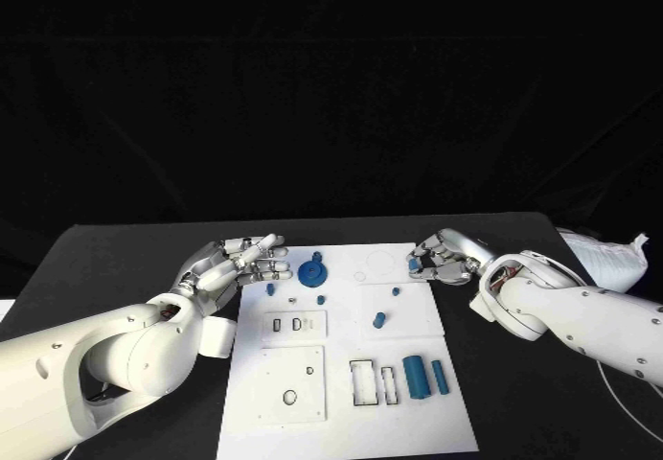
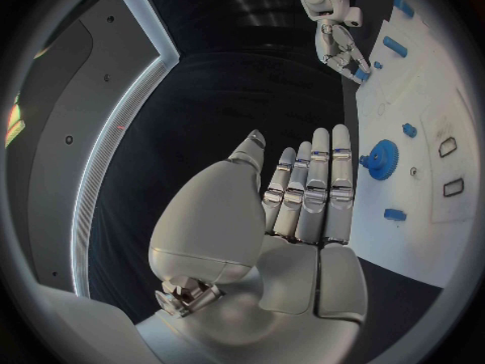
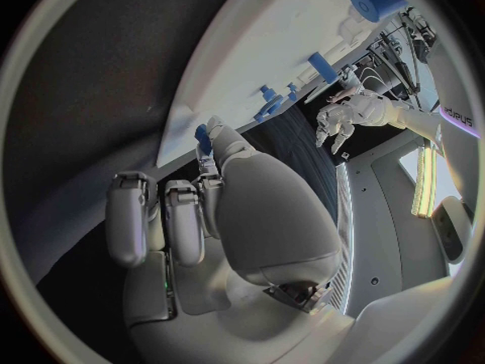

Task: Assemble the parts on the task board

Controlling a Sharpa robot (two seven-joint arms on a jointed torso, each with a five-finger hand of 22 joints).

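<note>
On the table [image 1: 125, 259], task board [image 1: 346, 402] in the middle. At its far left, a gear-shaped part [image 1: 313, 274]; a small part [image 1: 380, 318] mid-board; two long parts [image 1: 415, 378] side by side near right. Left hand [image 1: 228, 266] beside the far-left corner, right hand [image 1: 445, 259] at the far-right corner.

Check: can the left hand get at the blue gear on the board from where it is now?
Probably yes. The left hand hovers open at the task board's left edge, and the blue gear lies just beside its fingertips with only small blue parts nearby. The right hand is across the board, holding another blue piece.
</note>
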